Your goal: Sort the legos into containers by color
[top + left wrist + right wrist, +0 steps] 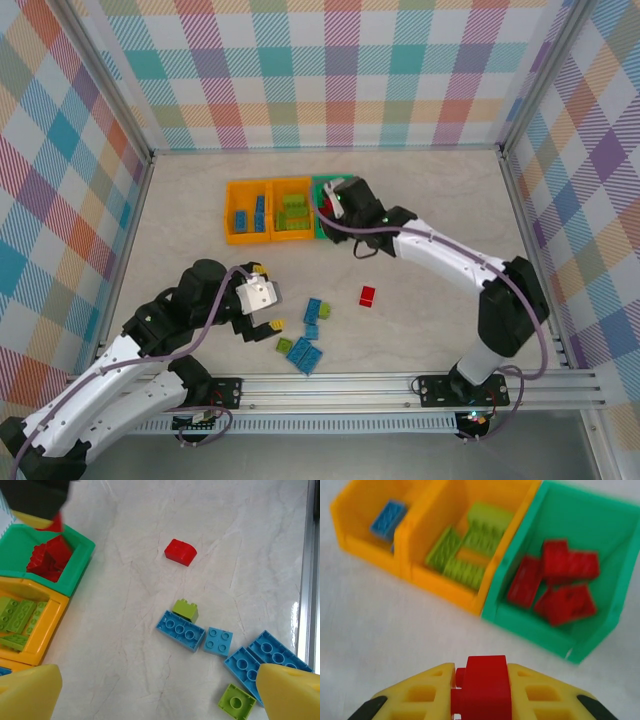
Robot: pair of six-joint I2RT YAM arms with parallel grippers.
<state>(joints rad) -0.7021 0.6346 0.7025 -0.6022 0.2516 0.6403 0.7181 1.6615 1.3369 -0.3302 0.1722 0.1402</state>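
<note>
red brick (481, 690) sits pinched in the right gripper (481, 672), so the step in hand looks like a drop into the green bin (580, 525). that bin lies at one o'clock from the brick and holds other red ones. the next move calls for carrying on over the near rim, then letting go. the right arm (440, 255) stretches long toward eleven o'clock. the left gripper (268, 296) is spread wide and holds nothing, arm folded, at nine o'clock from the loose blue and lime bricks (181, 629). a stray brick (181, 552), red, waits.
</note>
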